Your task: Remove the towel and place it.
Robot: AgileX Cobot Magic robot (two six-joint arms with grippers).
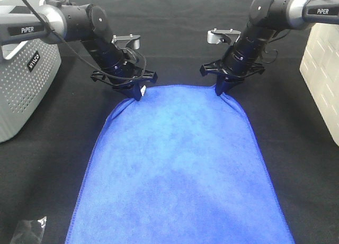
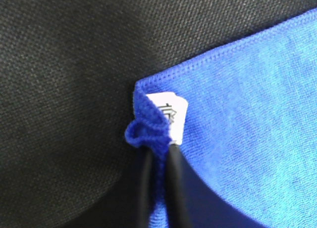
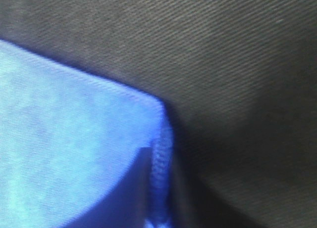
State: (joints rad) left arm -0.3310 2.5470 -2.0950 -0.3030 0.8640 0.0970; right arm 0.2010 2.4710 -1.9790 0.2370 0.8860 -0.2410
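The royal-blue towel (image 1: 177, 170) lies spread flat on the black cloth table, running from the middle to the near edge of the exterior high view. My left gripper (image 1: 139, 92) is shut on the towel's far left corner; the left wrist view shows the pinched blue hem (image 2: 148, 131) and the small white tag (image 2: 171, 114) between the black fingers (image 2: 177, 188). My right gripper (image 1: 221, 89) is shut on the far right corner; the right wrist view shows the bunched hem (image 3: 161, 168) close up and blurred. Both corners are pulled up slightly.
A grey perforated basket (image 1: 24, 88) stands at the left edge. A white perforated bin (image 1: 323, 69) stands at the right edge. A crumpled clear plastic scrap (image 1: 29, 229) lies at the near left. The black table cloth (image 1: 175, 37) stretches beyond the towel.
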